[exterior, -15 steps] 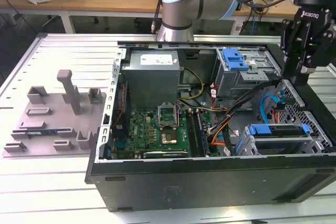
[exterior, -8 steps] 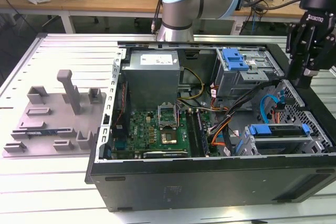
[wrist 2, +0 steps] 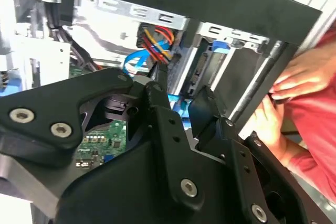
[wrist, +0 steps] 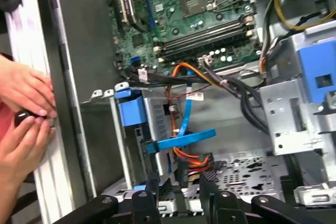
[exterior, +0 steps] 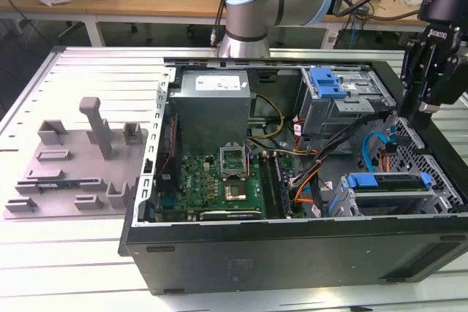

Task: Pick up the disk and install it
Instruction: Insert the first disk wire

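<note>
Exterior view: a white slatted table [exterior: 66, 261] carries an open black computer case [exterior: 292, 242] lying on its side, with a grey fixture plate [exterior: 73, 173] beside it toward the exterior view's left. The robot arm [exterior: 252, 1] rises behind the case. Inside are a grey power supply [exterior: 212, 104], a green motherboard [exterior: 212, 177] and, at the exterior view's right near the front wall, a metal drive cage [exterior: 439, 202].

The disk [exterior: 387, 182] sits in this cage with its blue carrier edge uppermost. Its long axis runs from the exterior view's left to right, parallel to the case's near wall.

The gripper [exterior: 423, 107] hangs above the case's right end, higher than the disk, toward the exterior view's right of it, and not touching it. In both wrist views the gripper [wrist: 179, 177] [wrist 2: 180, 95] has its jaws apart with nothing between them. The first wrist view places the disk [wrist: 132, 113] beyond the fingertips and off to one side.

A blue flat cable [wrist: 184, 124] crosses beside the cage.

A person's hands are outside the case wall.
</note>
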Motion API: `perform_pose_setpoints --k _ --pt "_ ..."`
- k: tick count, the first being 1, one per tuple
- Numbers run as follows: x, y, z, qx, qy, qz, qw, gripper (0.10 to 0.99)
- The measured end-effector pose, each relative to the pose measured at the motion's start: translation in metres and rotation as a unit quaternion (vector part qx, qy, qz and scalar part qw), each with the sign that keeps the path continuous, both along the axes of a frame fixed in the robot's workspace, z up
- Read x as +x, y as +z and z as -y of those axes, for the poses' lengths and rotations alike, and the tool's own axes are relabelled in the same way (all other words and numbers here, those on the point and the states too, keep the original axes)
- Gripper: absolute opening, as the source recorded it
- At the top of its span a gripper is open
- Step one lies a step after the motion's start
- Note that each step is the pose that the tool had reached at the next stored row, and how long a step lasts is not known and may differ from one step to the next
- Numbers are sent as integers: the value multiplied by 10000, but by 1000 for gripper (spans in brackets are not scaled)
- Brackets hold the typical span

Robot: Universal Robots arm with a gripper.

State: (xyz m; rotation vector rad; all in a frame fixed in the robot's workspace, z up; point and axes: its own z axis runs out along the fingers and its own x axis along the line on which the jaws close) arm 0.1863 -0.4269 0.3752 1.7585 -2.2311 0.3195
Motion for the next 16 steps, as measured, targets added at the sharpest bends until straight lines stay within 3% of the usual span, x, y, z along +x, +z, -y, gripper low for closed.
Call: perform_pose_setpoints --k 1,3,7,16 --pt "7 -3 0 -70 -9 -4 10000 439" --pt "14 -19 0 -128 -21 -7 9999 439" --pt "15 -127 0 -145 -57 -8 9999 439" --pt "15 -212 -51 -195 -120 -8 9997 439"
